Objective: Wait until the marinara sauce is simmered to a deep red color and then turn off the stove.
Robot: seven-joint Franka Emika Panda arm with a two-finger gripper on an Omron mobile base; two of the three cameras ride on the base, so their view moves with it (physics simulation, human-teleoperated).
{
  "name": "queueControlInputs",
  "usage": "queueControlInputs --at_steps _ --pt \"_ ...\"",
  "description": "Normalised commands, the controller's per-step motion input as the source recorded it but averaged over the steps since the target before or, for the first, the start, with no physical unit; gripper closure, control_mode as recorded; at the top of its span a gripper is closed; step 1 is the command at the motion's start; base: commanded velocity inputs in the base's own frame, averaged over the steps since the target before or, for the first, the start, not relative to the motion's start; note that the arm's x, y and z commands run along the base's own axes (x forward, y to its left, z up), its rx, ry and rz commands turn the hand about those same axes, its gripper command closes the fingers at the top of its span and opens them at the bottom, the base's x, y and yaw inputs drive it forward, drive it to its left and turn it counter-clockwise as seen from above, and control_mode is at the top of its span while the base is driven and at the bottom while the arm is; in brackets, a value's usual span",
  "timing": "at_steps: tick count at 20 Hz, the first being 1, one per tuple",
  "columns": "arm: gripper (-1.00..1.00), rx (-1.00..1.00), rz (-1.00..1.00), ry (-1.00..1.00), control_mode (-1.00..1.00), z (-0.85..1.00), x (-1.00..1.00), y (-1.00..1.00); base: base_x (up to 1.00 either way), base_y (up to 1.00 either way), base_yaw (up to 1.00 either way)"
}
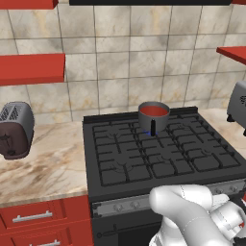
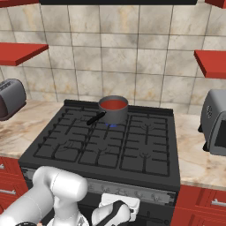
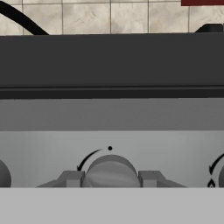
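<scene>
Two small finger tips [image 3: 75, 178] are seen low in the hand view, one on each side of a round grey knob [image 3: 111, 171]. The tool [image 3: 111, 179] is pressed in on that knob, so the knob is pinched between the tips. The knob sits on the grey front strip [image 3: 109, 131] of the stove [image 1: 158, 153], straight ahead of the tool and touching it. A small dot and a curved arrow are drawn just above the knob. More knobs are partly seen at the far left and far right of the strip, well apart from the pinched one.

From the right base view, the tool [image 2: 115, 211] is seen held low, against the front of the stove, below the black grates.

The marinara sauce [image 1: 154, 111] is found far from the tool, up on the back part of the stove. It lies in a small grey saucepan [image 2: 113, 112] with a short dark handle [image 2: 96, 118] that points toward the front left in the right base view. The sauce looks red, and a bit of blue flame [image 2: 111, 126] is seen under the pan.

Since the sauce is judged red enough, a turn of the knob is what the next move seems to call for. The knob's round face is turned toward the tool, so a twist of the hand would be needed. A slip off the smooth knob could go wrong.
</scene>
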Motion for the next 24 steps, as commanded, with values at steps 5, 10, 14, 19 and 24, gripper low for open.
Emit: queueControlInputs --at_steps 5,10,14,19,24 --pt "1.0 0.0 0.0 0.0 -1.0 0.0 0.0 0.0 0.0 0.0 0.0" --pt "1.0 0.0 0.0 0.0 -1.0 0.0 0.0 0.0 0.0 0.0 0.0" --pt "1.0 0.0 0.0 0.0 -1.0 0.0 0.0 0.0 0.0 0.0 0.0" --pt "1.0 0.02 0.0 0.03 -1.0 0.0 0.05 -0.03 0.0 0.0 0.0" --pt "1.0 0.12 -0.05 0.03 -1.0 0.0 0.0 -0.07 0.0 0.0 0.0"
